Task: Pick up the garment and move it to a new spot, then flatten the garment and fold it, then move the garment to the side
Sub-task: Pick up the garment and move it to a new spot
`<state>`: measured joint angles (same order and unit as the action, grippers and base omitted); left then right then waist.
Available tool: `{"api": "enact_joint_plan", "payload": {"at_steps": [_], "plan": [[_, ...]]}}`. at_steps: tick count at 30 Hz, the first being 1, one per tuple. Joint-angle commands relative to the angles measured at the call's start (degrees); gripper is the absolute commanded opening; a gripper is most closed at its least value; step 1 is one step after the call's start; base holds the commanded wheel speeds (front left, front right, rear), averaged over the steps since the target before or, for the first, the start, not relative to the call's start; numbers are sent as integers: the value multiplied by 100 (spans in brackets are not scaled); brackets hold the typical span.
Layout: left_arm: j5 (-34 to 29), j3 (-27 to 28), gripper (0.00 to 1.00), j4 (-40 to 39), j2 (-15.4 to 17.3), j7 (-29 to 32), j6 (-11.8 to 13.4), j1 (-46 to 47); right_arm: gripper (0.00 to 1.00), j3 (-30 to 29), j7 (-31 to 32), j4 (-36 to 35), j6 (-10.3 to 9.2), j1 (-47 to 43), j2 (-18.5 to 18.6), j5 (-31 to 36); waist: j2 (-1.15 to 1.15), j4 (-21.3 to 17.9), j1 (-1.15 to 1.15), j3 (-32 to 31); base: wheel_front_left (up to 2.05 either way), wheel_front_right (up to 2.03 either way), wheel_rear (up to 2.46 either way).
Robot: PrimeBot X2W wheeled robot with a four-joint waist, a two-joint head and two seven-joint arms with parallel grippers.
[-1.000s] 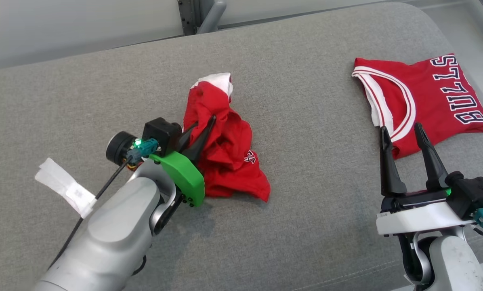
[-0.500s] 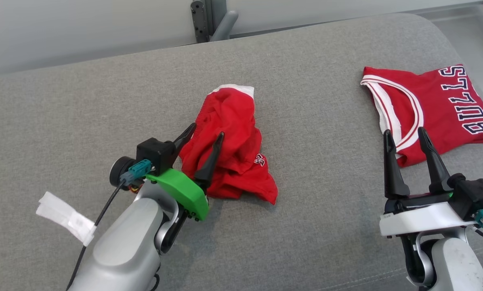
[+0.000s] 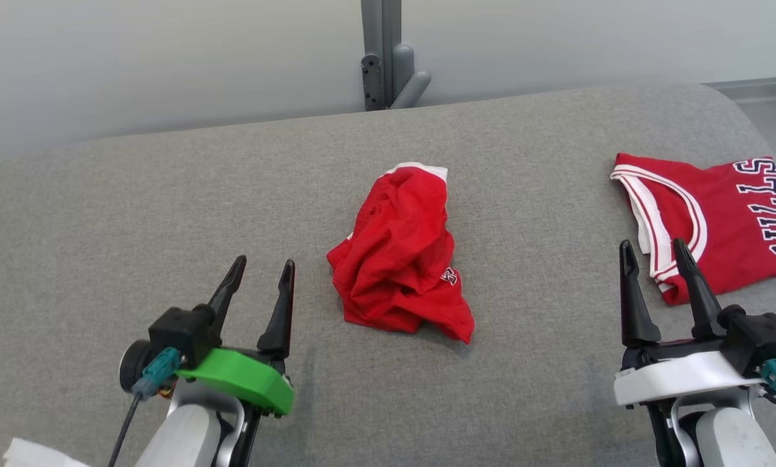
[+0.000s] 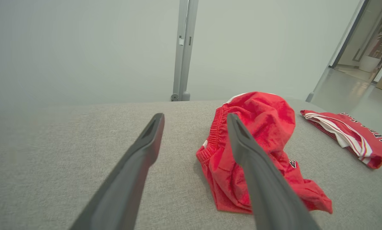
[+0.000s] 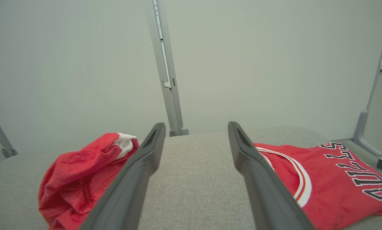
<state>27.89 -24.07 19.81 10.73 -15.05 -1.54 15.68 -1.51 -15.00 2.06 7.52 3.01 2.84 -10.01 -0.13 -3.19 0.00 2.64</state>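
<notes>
The garment [image 3: 402, 256] is a crumpled pair of red shorts with a white trim, lying in a heap mid-surface; it also shows in the left wrist view [image 4: 261, 140] and the right wrist view [image 5: 79, 172]. My left gripper [image 3: 263, 275] stands open at the lower left, apart from the heap, with nothing between its fingers. In its own view the left gripper [image 4: 194, 123] has its right finger in front of the shorts. My right gripper [image 3: 651, 254] stands open at the lower right, empty, and in the right wrist view the right gripper [image 5: 194, 132] points over bare fabric.
Everything rests on a grey upholstered surface [image 3: 167, 214]. A folded red "BULLS" jersey [image 3: 725, 227] lies at the right edge, just beyond my right fingertips. A grey metal post [image 3: 385, 55] stands behind the far edge. A white tag [image 3: 34, 454] hangs at the lower left.
My left gripper opened, let go of the shorts and drew back toward the lower left. The shorts settled in a heap. The head camera shifted, so the whole scene sits lower.
</notes>
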Motion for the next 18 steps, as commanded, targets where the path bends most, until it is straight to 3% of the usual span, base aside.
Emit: {"api": "enact_joint_plan", "payload": {"at_steps": [1,11,18], "plan": [[-83,108,100,-90,52,-15,44,-217,100,-3,-23,19,-7,-81,11,-20,13,144,0,-141,0,0,0],[-565,1078,100,-804,-90,-16,310,-1321,100,-17,-21,97,-7,-383,11,-18,13,372,0,-285,0,0,0],[-770,1413,100,-819,-250,-16,277,-1605,100,63,-20,172,-7,-454,12,-48,13,410,0,-336,0,0,0]]}}
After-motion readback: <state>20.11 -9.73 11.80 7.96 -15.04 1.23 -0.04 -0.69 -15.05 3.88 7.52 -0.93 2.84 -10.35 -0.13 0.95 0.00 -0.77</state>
